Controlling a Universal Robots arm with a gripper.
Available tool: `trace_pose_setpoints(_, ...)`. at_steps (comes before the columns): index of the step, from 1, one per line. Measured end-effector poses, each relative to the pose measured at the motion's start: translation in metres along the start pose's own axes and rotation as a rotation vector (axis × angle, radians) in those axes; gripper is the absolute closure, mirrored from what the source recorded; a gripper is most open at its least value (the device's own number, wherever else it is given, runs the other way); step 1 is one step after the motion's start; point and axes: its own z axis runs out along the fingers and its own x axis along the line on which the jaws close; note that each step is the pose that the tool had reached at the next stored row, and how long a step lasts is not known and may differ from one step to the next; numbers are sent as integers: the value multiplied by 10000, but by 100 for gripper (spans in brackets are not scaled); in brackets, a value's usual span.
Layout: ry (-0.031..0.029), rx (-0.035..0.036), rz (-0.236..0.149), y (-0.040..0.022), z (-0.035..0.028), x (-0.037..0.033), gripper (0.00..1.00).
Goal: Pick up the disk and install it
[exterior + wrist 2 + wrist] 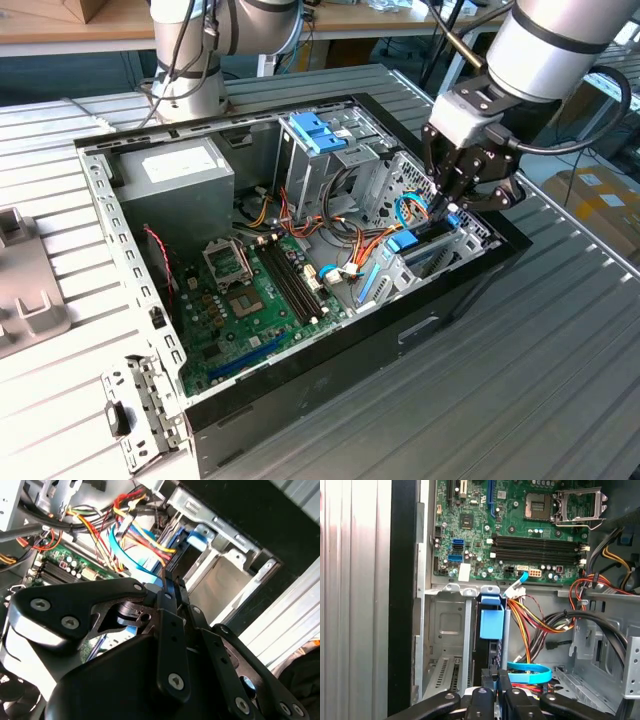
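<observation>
A: Log it. Where do I have the arm?

B: Over the open computer case (pixel 300 380), at the drive cage (pixel 455 250) on the exterior view's right. The gripper (pixel 447 208) is down inside the cage opening.

A: And the disk?

B: Standing on edge in the cage. In the first wrist view I read the disk (pixel 492 630) as the dark slab with the blue end tab, running from the cage's front lip back to the gripper (pixel 496 681). It sits in the slot beside the bare bay (pixel 447 645) next to the case wall.

A: Claw state?

B: Fingers drawn close together, pinching the near edge of the disk, as far as I can judge. The second wrist view has the fingertips (pixel 170 587) nearly meeting just above the blue rail.

A: Step in hand?

B: My judgement: the install, not the pickup. The disk looks partly or fully slid into its bay.

A: What does the move ahead call for?

B: A straight push along the rails, keeping clear of the blue data cable (pixel 530 672) and the orange and yellow power leads (pixel 530 625) just beside the slot.
</observation>
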Motion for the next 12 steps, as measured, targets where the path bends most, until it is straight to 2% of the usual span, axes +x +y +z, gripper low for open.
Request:
trace_pose_setpoints(3,9,6,127,3,25,-16,84)
trace_pose_setpoints(12,-14,26,503,7,65,-14,84)
